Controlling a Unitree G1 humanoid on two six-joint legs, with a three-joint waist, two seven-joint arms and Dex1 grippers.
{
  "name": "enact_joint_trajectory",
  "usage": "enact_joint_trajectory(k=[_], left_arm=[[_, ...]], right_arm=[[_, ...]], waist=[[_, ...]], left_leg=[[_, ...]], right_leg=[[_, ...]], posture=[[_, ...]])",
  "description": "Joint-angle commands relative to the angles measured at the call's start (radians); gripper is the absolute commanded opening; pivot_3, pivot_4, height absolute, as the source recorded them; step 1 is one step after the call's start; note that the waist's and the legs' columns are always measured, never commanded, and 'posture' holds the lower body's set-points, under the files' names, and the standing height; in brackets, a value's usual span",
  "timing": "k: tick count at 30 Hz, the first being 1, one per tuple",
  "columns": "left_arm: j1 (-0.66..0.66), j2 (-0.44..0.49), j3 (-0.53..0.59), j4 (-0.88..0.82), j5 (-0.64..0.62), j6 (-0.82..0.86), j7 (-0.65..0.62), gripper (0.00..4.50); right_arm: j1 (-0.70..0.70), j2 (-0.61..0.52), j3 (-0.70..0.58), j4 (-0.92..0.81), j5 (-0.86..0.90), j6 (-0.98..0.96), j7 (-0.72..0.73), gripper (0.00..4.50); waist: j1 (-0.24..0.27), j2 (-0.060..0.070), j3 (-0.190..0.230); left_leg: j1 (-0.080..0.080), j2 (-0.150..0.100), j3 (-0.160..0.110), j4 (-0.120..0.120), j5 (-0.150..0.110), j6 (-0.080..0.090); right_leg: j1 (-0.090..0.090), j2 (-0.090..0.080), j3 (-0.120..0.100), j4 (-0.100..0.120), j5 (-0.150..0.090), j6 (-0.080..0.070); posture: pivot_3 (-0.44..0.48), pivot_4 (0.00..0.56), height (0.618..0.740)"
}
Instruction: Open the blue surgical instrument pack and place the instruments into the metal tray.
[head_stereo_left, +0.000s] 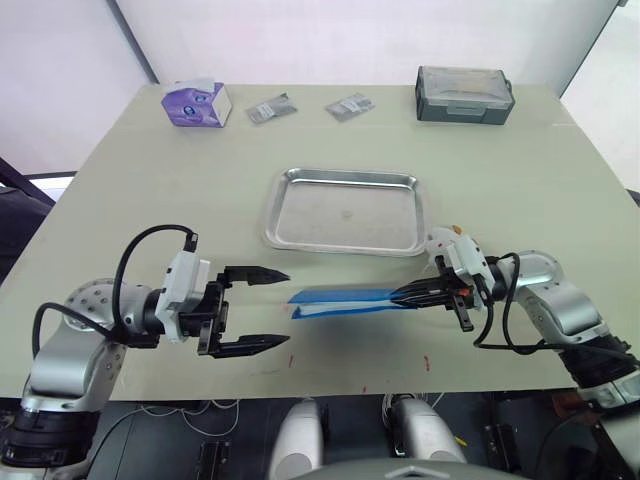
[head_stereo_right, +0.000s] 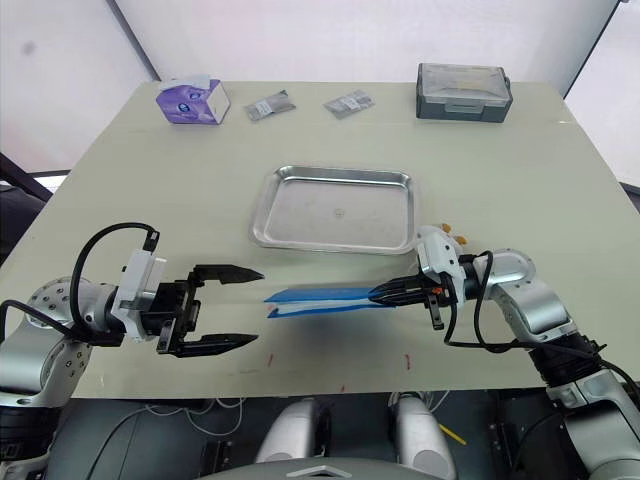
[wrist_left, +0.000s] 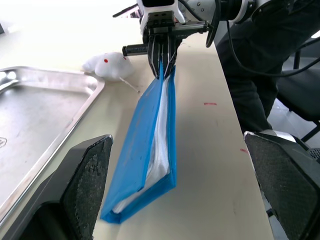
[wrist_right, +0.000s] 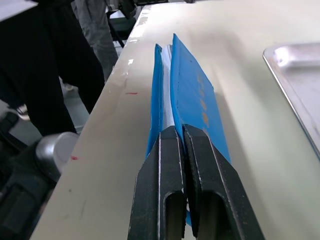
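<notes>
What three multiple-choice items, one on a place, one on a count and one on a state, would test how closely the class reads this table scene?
1. Where is the tissue box?
A. at the far left corner of the table
B. inside the tray
C. beside the grey box

2. How many small sachets lie at the far edge?
A. one
B. two
C. four

3. What is the right claw doing?
A. hanging open
B. resting in the tray
C. shut on the pack

Answers:
1 A, it stands at the far left corner, apart from the tray and the grey box.
2 B, two lie side by side.
3 C, its fingers pinch one end of the pack, while the left claw is open.
</notes>
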Motion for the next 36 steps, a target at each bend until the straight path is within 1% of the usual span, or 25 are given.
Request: enact_joint_trajectory(k=[1,10,12,16,19,22,23,25,28,31,33,34,36], left_arm=[[-0.036,-0.032,-0.033,0.054,0.024,-0.033,0.002,4.50],[-0.177,-0.125,-0.136,0.329,0.154,-0.175,-0.034,4.50],[-0.206,-0.143,-0.152,0.390,0.178,-0.205,-0.036,4.50],[-0.245,-0.194,-0.178,0.457,0.202,-0.234,-0.030,4.50],[-0.264,-0.231,-0.189,0.484,0.214,-0.246,-0.015,3.77],[-0.269,-0.249,-0.198,0.494,0.219,-0.252,-0.019,2.56],[-0.271,-0.254,-0.199,0.496,0.220,-0.252,-0.019,1.94],[-0.276,-0.261,-0.200,0.502,0.220,-0.252,-0.018,1.32],[-0.278,-0.265,-0.197,0.505,0.220,-0.250,-0.021,0.08],[-0.281,-0.270,-0.194,0.509,0.222,-0.248,-0.025,0.03],[-0.284,-0.273,-0.195,0.514,0.223,-0.248,-0.026,0.00],[-0.285,-0.274,-0.195,0.516,0.224,-0.248,-0.026,0.00],[-0.286,-0.274,-0.195,0.517,0.224,-0.248,-0.027,0.00]], right_arm=[[-0.048,0.021,-0.044,0.015,0.021,0.037,0.017,0.05],[-0.120,0.059,-0.046,0.108,-0.001,0.093,0.070,0.05],[-0.127,0.064,-0.048,0.117,-0.006,0.101,0.071,0.05],[-0.126,0.076,-0.067,0.118,-0.003,0.126,0.055,0.05],[-0.126,0.081,-0.075,0.116,-0.009,0.134,0.052,0.00],[-0.128,0.084,-0.080,0.113,-0.010,0.141,0.050,0.00],[-0.128,0.084,-0.081,0.110,-0.011,0.142,0.050,0.00],[-0.129,0.086,-0.084,0.108,-0.014,0.142,0.048,0.00],[-0.129,0.094,-0.096,0.102,-0.024,0.134,0.034,0.00],[-0.125,0.089,-0.111,0.082,-0.037,0.127,0.021,0.00],[-0.118,0.080,-0.126,0.060,-0.016,0.147,0.026,0.60],[-0.117,0.078,-0.131,0.054,-0.010,0.153,0.027,0.80],[-0.115,0.080,-0.135,0.049,-0.010,0.159,0.029,1.75]], waist=[[0.001,0.000,0.000],[0.000,0.000,0.000],[0.000,0.000,0.000],[0.002,0.000,0.000],[0.002,0.000,0.000],[0.000,0.000,0.000],[0.001,0.000,0.000],[0.001,0.000,0.000],[0.001,0.000,0.000],[0.001,0.000,0.000],[0.001,0.000,0.000],[0.001,0.000,0.000],[0.001,0.000,0.000]], left_leg=[[0.000,0.000,0.000,0.000,0.000,0.000],[-0.003,0.000,-0.001,0.000,0.000,0.000],[-0.007,0.000,-0.002,0.001,0.000,0.000],[-0.010,0.000,-0.005,0.004,0.000,0.000],[-0.012,0.000,-0.006,0.006,0.000,0.000],[-0.012,-0.001,-0.007,0.007,0.000,0.000],[-0.012,-0.001,-0.008,0.008,0.000,0.000],[-0.013,-0.001,-0.009,0.009,0.000,0.000],[-0.013,-0.001,-0.009,0.010,0.000,0.000],[-0.013,-0.001,-0.009,0.011,0.000,0.000],[-0.013,-0.001,-0.010,0.011,0.000,0.000],[-0.013,-0.001,-0.010,0.011,0.000,0.000],[-0.013,-0.001,-0.010,0.011,0.000,0.000]], right_leg=[[0.000,0.000,0.000,0.000,0.000,0.000],[-0.002,0.000,-0.001,0.000,0.000,0.000],[-0.005,0.000,-0.002,-0.001,0.000,0.000],[-0.006,0.000,-0.004,0.000,0.000,0.000],[-0.006,0.000,-0.005,0.000,0.000,0.000],[-0.006,0.000,-0.005,0.001,0.001,0.000],[-0.006,0.000,-0.006,0.002,0.000,0.000],[-0.006,0.000,-0.006,0.002,0.000,0.000],[-0.005,0.000,-0.006,0.003,0.001,0.001],[-0.005,0.000,-0.006,0.004,0.001,0.001],[-0.005,0.000,-0.007,0.004,0.000,0.000],[-0.005,0.000,-0.007,0.004,0.000,0.000],[-0.005,0.000,-0.007,0.004,0.000,0.000]], posture=[[0.000,0.150,0.731],[0.000,0.150,0.731],[0.000,0.150,0.731],[0.000,0.150,0.731],[0.000,0.150,0.731],[0.000,0.150,0.731],[0.000,0.150,0.731],[0.000,0.150,0.731],[0.000,0.150,0.731],[0.000,0.150,0.731],[0.000,0.150,0.731],[0.000,0.150,0.731],[0.000,0.150,0.731]])
